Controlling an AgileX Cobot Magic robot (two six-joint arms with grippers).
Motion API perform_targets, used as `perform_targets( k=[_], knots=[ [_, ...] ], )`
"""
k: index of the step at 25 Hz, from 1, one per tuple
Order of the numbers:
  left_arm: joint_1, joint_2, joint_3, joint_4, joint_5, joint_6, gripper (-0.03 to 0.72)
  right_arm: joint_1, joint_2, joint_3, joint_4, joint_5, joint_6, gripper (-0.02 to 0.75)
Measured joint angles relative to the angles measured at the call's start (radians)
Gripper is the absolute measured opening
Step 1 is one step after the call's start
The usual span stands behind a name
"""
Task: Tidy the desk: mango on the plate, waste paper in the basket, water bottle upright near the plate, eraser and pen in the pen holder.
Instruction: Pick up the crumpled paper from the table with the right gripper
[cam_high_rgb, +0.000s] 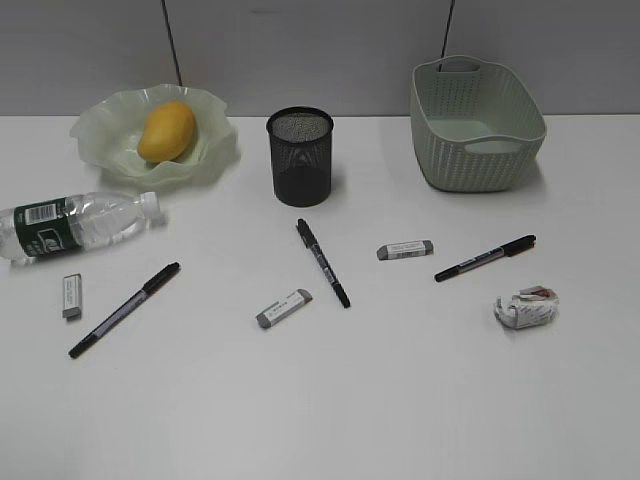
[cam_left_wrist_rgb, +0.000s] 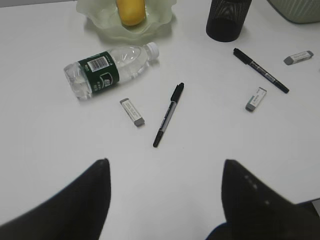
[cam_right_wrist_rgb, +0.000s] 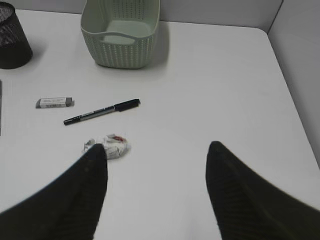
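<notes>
**Mango placed; paper, bottle, pens and erasers still to be cleared**

Nearest the front edge of the large plain white desk (cam_high_rgb: 320, 420), bare room is seen. The left gripper (cam_left_wrist_rgb: 165, 195) and the right gripper (cam_right_wrist_rgb: 156, 190) are held above it with jaws spread wide, nothing grasped.

The small crumpled white waste paper (cam_right_wrist_rgb: 106, 145) lies just ahead of the right gripper's left finger, so a short descent and closing is judged the likely next move, then a carry to the pale green woven-texture basket (cam_right_wrist_rgb: 122, 37) at the far right.

Three black pens, three grey erasers and the clear green-labelled water bottle (cam_high_rgb: 70, 225), lying on its side near the left edge, are scattered mid-desk.

Farthest back, the yellow-orange mango (cam_high_rgb: 166, 131) rests in the wavy-rimmed pale green plate (cam_high_rgb: 100, 125); the black mesh pen holder (cam_high_rgb: 300, 157) stands at centre.
</notes>
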Motion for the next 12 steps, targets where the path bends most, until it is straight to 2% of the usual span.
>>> perform_targets(
  k=[4,12],
  knots=[
    [0.0,0.0,0.0,0.0,0.0,0.0,0.521,0.0,0.217,-0.001,0.04,-0.143,0.0,0.496],
    [0.0,0.0,0.0,0.0,0.0,0.0,0.52,0.0,0.625,-0.006,0.249,-0.209,0.0,0.496]
  ],
)
